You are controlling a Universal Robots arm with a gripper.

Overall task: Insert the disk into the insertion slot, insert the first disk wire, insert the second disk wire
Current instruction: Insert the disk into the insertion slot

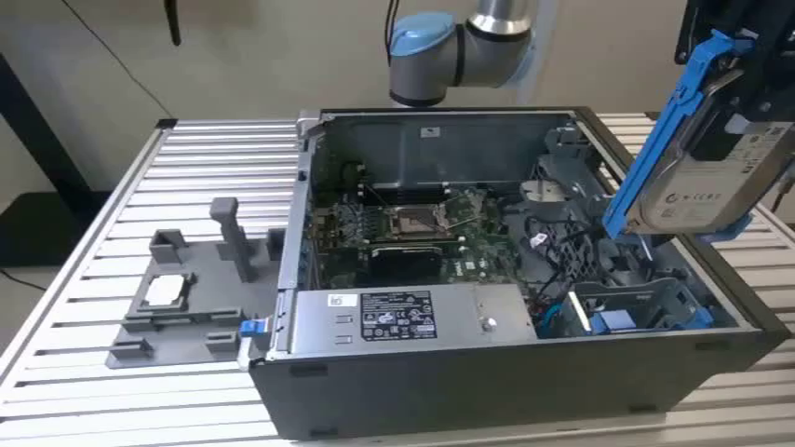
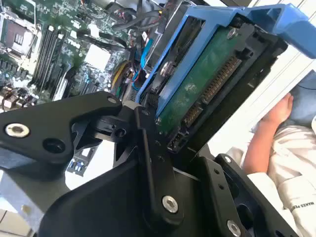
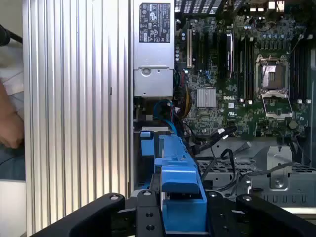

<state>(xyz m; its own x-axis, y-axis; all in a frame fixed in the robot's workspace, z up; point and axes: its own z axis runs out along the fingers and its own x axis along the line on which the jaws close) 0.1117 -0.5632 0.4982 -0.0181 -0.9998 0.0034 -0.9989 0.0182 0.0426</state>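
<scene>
Exterior view: the gripper (image 1: 751, 79) pinches the disk (image 1: 702, 177), which stands on edge, slightly tilted. The insertion slot (image 1: 646, 298) lies below it in the open computer case (image 1: 497, 382).
Second wrist view: black fingers (image 2: 150, 148) clamp both sides of the disk.
First wrist view: the power supply (image 3: 154, 49) and motherboard (image 3: 237, 74) lie beyond the gripper.

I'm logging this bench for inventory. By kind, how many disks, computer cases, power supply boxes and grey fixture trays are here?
Disk, in its blue carrier: 1
Computer case: 1
Power supply box: 1
Grey fixture tray: 1
Total: 4
</scene>
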